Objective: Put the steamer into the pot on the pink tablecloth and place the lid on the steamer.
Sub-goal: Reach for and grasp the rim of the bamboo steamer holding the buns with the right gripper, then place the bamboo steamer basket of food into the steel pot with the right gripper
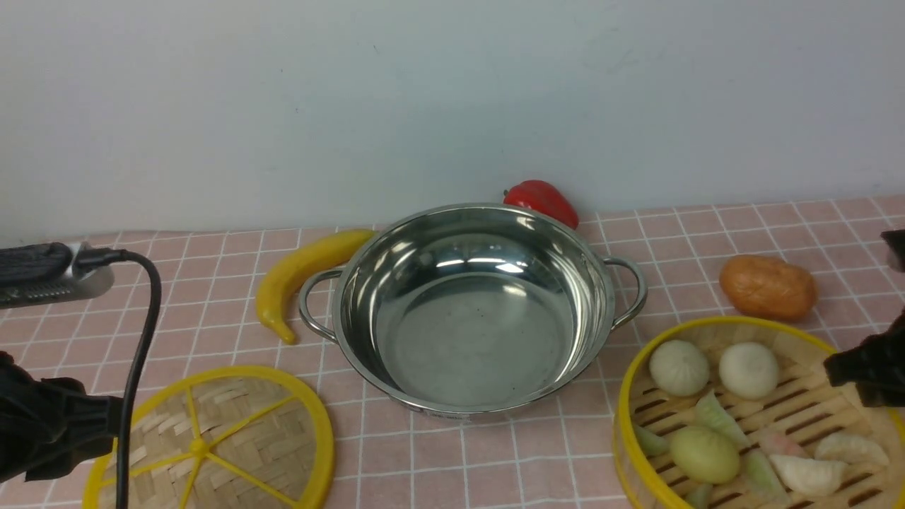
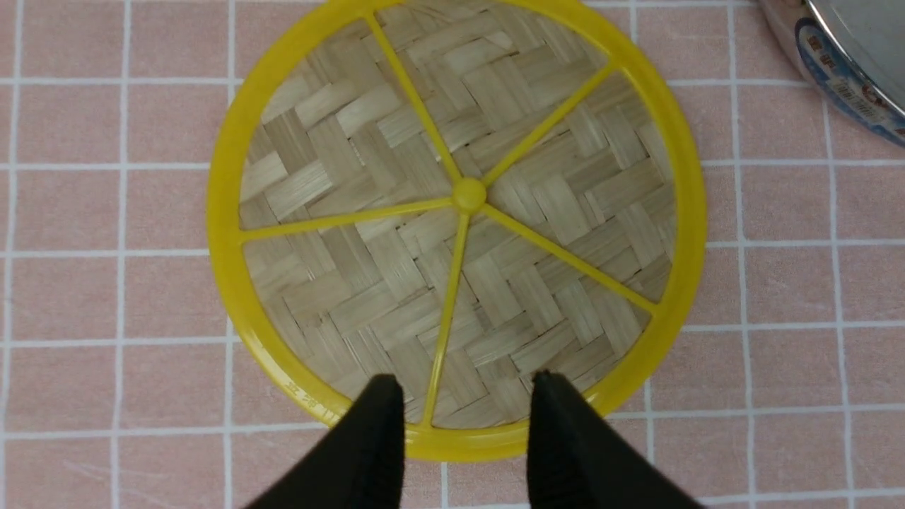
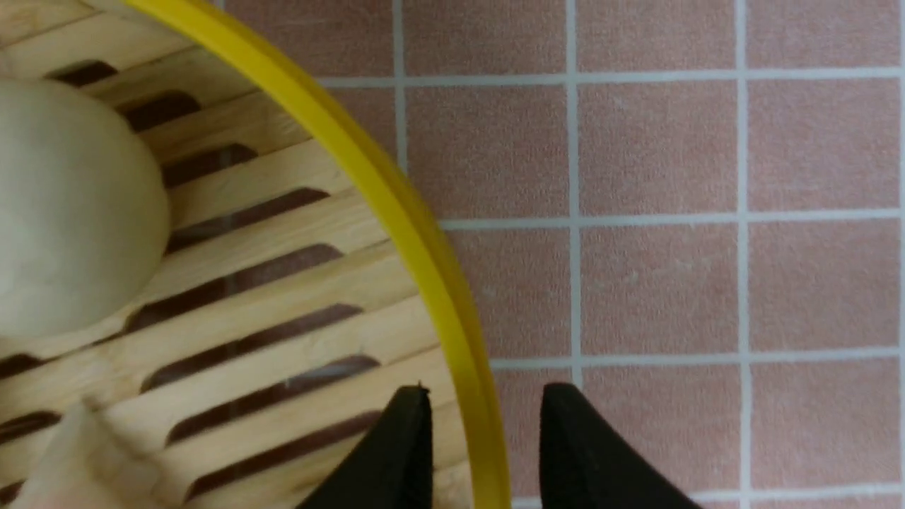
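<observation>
Steamer [image 1: 636,431] w/ toy food on cloth [image 1: 509,452], R of pot [image 1: 459,339]; lid [image 1: 311,424] on L. R grip [image 3: 486,392] spread, rim between tips; L grip [image 2: 466,382] spread nr lid.

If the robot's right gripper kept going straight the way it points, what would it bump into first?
Probably the yellow rim of the steamer: the right gripper is open, its two fingers on either side of that rim in the wrist view. I can't tell how far below it is.
</observation>
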`<state>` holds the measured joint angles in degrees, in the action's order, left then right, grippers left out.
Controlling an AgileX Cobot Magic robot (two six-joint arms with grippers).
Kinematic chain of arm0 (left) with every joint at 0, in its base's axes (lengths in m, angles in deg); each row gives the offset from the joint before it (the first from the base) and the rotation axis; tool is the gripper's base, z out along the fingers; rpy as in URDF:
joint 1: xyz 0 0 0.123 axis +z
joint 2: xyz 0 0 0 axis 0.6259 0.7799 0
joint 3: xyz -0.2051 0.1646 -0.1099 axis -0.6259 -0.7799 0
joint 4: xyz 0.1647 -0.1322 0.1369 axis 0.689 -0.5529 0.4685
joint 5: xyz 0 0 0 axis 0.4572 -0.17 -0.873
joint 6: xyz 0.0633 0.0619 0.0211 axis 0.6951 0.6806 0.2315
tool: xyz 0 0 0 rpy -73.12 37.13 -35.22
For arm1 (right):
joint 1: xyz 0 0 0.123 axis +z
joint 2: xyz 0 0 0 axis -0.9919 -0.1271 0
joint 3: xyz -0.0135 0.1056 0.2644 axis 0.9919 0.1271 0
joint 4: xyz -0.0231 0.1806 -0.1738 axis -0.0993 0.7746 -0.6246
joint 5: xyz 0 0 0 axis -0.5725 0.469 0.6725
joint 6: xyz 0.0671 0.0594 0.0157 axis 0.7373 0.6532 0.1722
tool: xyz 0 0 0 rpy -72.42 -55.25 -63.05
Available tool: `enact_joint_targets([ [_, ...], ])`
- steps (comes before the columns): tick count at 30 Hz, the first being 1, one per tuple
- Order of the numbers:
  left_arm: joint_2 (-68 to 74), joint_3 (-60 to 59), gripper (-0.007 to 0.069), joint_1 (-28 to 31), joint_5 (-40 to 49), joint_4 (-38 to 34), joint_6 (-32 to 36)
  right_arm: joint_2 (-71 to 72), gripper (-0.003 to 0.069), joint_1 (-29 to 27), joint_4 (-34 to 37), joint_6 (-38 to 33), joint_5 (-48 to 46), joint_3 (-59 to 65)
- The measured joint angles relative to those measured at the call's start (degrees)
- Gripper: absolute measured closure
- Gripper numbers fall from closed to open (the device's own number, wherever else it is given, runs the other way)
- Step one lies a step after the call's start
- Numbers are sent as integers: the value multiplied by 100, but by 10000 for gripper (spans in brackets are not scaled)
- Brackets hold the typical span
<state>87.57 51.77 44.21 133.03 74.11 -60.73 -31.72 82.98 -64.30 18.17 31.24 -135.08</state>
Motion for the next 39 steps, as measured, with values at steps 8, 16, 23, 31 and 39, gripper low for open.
enact_joint_targets([
  [8,0,0,382,0,0,0,24,-440,591,-171,6,192,-56,-6],
  [16,0,0,382,0,0,0,24,198,604,-215,-60,312,-1163,-6],
  [23,0,0,382,0,0,0,29,1142,603,-215,77,66,-2066,-7],
  [31,0,0,382,0,0,0,36,1460,603,-206,1798,-926,-2455,-802],
  [39,0,0,382,0,0,0,89,272,603,1093,2093,-693,-2443,-2964],
])
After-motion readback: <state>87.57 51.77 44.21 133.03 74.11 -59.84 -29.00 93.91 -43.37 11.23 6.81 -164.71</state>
